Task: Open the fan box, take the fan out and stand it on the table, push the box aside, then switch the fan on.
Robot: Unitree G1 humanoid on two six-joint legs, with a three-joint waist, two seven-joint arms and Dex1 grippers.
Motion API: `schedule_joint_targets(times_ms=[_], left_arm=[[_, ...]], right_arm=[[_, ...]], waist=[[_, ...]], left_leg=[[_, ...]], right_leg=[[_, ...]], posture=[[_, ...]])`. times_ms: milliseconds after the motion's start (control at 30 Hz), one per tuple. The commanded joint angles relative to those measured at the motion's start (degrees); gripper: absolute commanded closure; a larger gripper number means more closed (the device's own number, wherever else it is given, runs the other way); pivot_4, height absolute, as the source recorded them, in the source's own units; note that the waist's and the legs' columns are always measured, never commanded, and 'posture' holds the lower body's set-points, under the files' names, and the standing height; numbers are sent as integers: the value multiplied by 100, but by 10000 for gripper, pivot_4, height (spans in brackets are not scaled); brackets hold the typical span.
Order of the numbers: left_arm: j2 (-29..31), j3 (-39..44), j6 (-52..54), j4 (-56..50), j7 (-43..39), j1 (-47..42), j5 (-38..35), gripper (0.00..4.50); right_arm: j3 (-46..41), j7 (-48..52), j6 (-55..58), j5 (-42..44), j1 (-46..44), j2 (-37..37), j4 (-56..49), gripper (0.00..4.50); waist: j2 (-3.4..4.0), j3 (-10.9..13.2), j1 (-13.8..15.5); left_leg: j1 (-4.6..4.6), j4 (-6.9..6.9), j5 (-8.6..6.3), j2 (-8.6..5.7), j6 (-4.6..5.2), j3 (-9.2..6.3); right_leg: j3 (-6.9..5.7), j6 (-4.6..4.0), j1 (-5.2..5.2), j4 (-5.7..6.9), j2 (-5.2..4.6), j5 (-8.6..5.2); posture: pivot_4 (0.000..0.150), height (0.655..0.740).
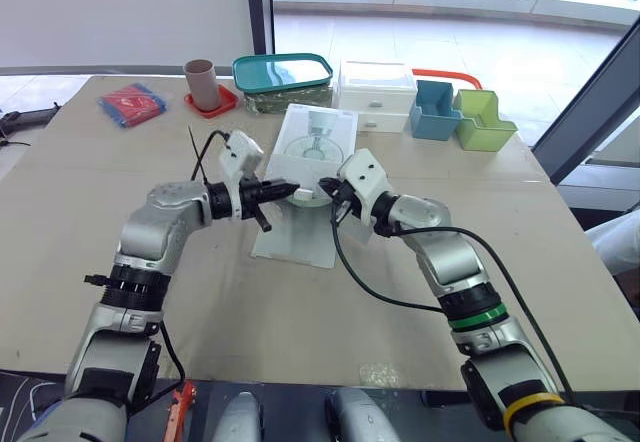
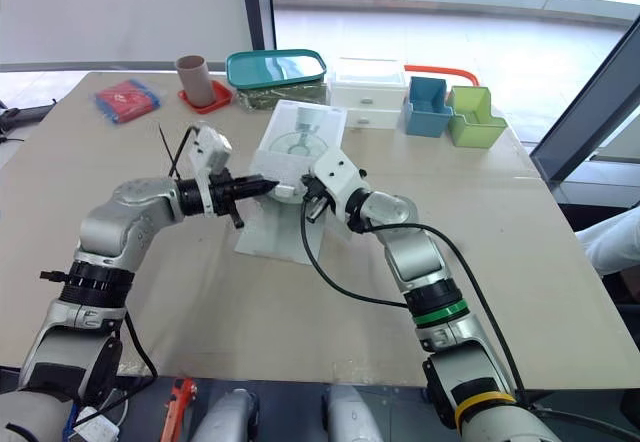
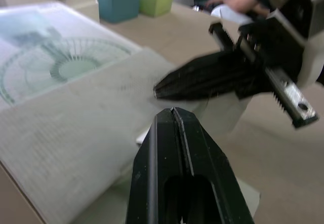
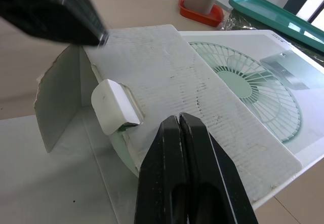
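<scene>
While the fan box (image 1: pixel 318 144) lies flat on the tabletop (image 1: pixel 90 202) with its near flap (image 1: pixel 295 234) folded down, you have the left end effector (image 1: pixel 288 191) and right end effector (image 1: pixel 326 184) at that opening, each with fingers pressed together, gripping nothing; a white fan part (image 4: pixel 115 106) shows inside.

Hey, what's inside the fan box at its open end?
A white rounded part pokes out of the fan box at its open end, with a pale green curved edge under it. The rest is hidden by the box's top panel.
</scene>
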Motion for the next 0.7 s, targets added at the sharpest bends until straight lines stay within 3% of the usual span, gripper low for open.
schedule_joint_targets(times_ms=[33, 300, 467, 700], left_arm=[[224, -443, -354, 140, 61, -10, 620, 45000], [373, -573, -325, 203, -74, -91, 801, 45000], [817, -573, -97, 172, -354, -157, 871, 45000], [997, -345, -121, 425, -99, -180, 971, 45000]], right_arm=[[-62, -58, -39, -79, -48, 4, 34, 44843], [-83, -68, -39, -94, -38, 14, 16, 44843], [-103, -78, -51, -93, -48, 13, 20, 44843], [-94, -63, -79, -101, -55, 31, 44, 44843]], waist=[[0, 0, 1], [0, 0, 1], [1, 1, -15], [1, 1, -15]], left_leg=[[-1, 0, 0, 0, 0, 0], [-2, 0, 0, 0, 0, 0], [-2, 0, 0, 1, 0, 0], [-3, -1, 0, 0, 1, -1]], right_leg=[[-1, 0, 0, 0, 0, 0], [-1, 0, -2, 0, 0, 0], [-1, -1, -2, 0, 1, 0], [-2, 0, -2, 0, 1, -1]], posture=[[1500, 7400], [1500, 7400], [1500, 7400], [1500, 7400]])
